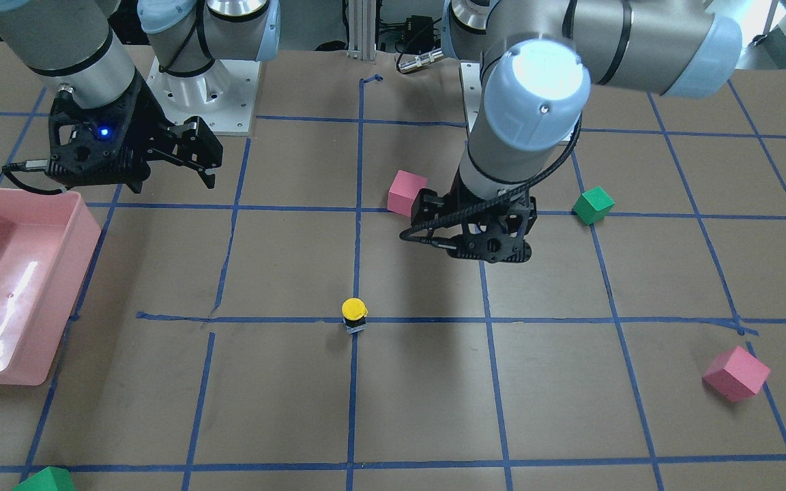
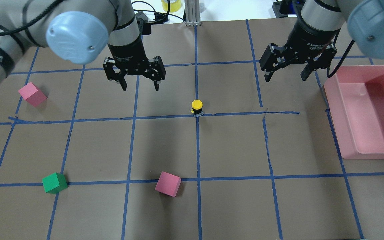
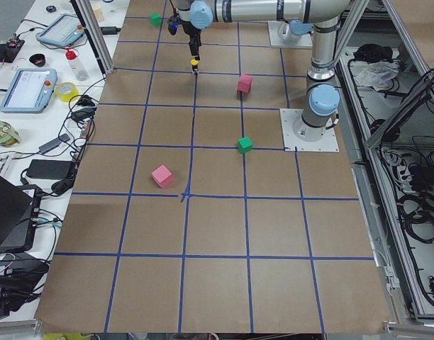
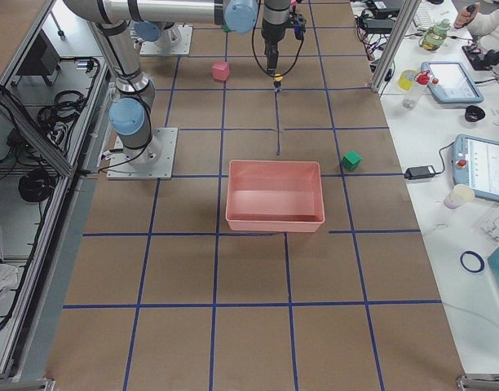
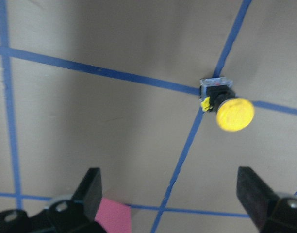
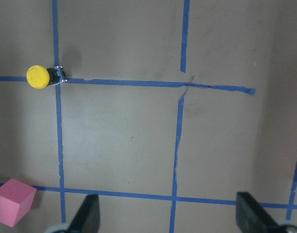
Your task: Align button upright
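ok, overhead first: the button (image 2: 197, 108) stands on the tape crossing (image 2: 197, 116) mid-table, yellow cap up, block base down. it reads as upright to me. the left gripper (image 2: 140, 87) hangs near it on the far side, jaws spread, nothing in them. the right gripper (image 2: 286, 79) is well apart by the pink bin (image 2: 333, 113), also spread and empty.

front-facing: same story, cap sits squarely over the base with no visible lean. the left gripper is up between a pink cube (image 1: 406, 192) and a green cube (image 1: 593, 204).

side views: button too small to judge tilt.

left wrist: the button is up and right of centre, well ahead of the fingers (image 5: 92, 187), not between them. the lean here looks like perspective.

right wrist: the button is in the far upper-left corner, out of reach.

my read: the job's about done, so the step is a clean check. keep both arms clear of it, since that small base looks tippy. if it needs a nudge, centre the left over the cap, drop straight and pinch the black collar lightly.
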### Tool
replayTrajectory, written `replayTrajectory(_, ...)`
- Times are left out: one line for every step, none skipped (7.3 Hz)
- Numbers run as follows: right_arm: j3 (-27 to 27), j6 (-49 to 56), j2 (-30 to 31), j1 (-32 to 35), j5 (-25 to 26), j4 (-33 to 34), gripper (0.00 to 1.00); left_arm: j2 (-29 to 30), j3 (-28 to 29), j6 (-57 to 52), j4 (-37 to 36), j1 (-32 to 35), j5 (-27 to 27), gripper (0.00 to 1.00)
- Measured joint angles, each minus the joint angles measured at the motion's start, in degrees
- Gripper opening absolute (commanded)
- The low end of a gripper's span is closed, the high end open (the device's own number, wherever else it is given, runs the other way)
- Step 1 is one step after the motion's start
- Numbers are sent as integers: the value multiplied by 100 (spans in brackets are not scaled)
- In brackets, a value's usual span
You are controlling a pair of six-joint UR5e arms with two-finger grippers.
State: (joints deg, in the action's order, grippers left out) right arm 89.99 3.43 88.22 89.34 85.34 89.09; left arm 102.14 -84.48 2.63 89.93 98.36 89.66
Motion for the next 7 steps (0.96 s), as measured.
replayTrajectory(3,0,-8,3,3,2,100,-353,-63,-481,-8,-173,124,100)
replayTrajectory(19,0,-16,0,38,1,100,-642,-94,-945,-51,-346,163,100)
replayTrajectory(48,-2,-18,-7,90,-15,100,-864,-113,-1269,-173,-454,174,100)
replayTrajectory(76,-10,-19,-19,118,-48,100,-1015,-154,-1399,-410,-493,182,100)
replayTrajectory(94,-23,-22,-35,133,-70,100,-1136,-277,-1445,-678,-502,186,100)
replayTrajectory(103,-37,-26,-49,161,-89,100,-1250,-478,-1460,-931,-502,182,100)
replayTrajectory(107,-44,-28,-62,231,-111,100,-1351,-713,-1465,-1224,-503,164,100)
